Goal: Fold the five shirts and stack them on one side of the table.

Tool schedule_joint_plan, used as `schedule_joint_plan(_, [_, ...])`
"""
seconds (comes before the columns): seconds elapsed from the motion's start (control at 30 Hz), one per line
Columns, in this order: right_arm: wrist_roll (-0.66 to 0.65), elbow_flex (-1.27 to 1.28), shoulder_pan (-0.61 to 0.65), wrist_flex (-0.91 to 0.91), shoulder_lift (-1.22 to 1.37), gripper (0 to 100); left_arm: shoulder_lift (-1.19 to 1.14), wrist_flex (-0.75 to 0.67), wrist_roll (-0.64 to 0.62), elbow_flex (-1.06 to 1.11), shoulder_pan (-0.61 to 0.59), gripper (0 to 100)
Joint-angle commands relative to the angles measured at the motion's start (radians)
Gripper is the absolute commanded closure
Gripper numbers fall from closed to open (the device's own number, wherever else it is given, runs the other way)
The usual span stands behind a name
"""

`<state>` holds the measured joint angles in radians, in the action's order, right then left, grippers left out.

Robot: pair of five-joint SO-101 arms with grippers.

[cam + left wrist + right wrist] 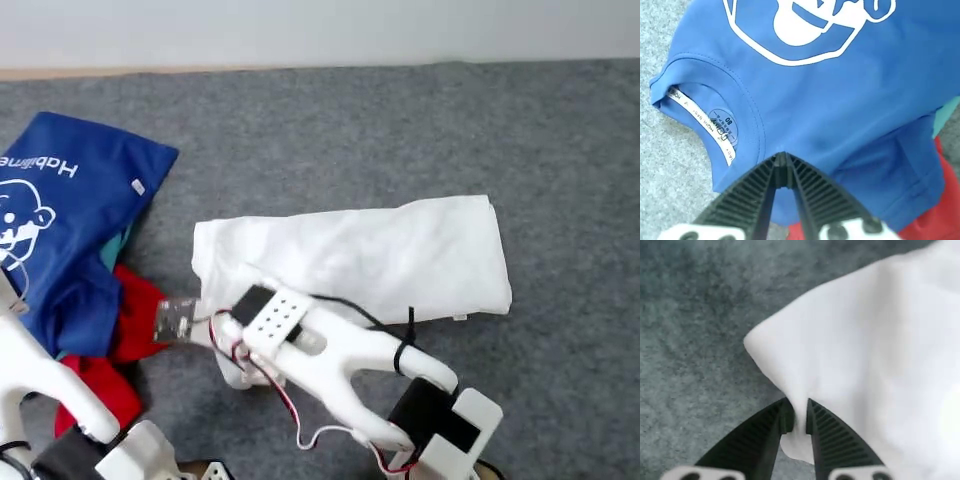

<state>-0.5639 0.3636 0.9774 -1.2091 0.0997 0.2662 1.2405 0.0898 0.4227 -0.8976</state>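
A white shirt [380, 255] lies partly folded in the middle of the grey table [400, 130]. My right gripper [797, 421] is shut on the white shirt [875, 355], pinching a fold of its cloth at the near left corner. A blue shirt [75, 210] with a white print tops a pile at the left, over a red shirt [135, 320] and a teal one [118, 248]. My left gripper [783, 167] hovers just above the blue shirt [840, 115] near its collar, fingers shut with nothing between them.
The right arm [330, 360] stretches from the near right across the front of the white shirt. The left arm [40, 375] stands at the near left beside the pile. Bare grey surface lies to the right and behind the shirts.
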Motion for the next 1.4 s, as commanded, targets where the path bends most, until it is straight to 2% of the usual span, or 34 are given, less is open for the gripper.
schedule_joint_plan(0.0, [-0.017,-0.115,-0.056,-0.039,-0.002,94.8,0.043,-0.014,0.003,-0.012,0.000,100])
schedule_joint_plan(0.27, [-0.018,-0.189,-0.182,-0.033,0.007,94.6,0.043,-0.014,0.003,-0.012,0.000,100])
schedule_joint_plan(0.5, [-0.018,-0.391,-0.269,-0.041,0.177,94.5,0.043,-0.014,0.003,-0.012,0.002,100])
schedule_joint_plan(0.8, [-0.015,-0.637,-0.302,-0.153,0.346,92.0,0.043,-0.014,0.003,-0.012,0.002,100])
schedule_joint_plan(1.0, [-0.012,-0.694,-0.303,-0.239,0.358,82.9,0.043,-0.014,0.003,-0.012,0.002,100])
schedule_joint_plan(1.37, [-0.017,-0.698,-0.414,-0.209,0.363,82.6,0.043,-0.014,0.003,-0.012,0.005,100])
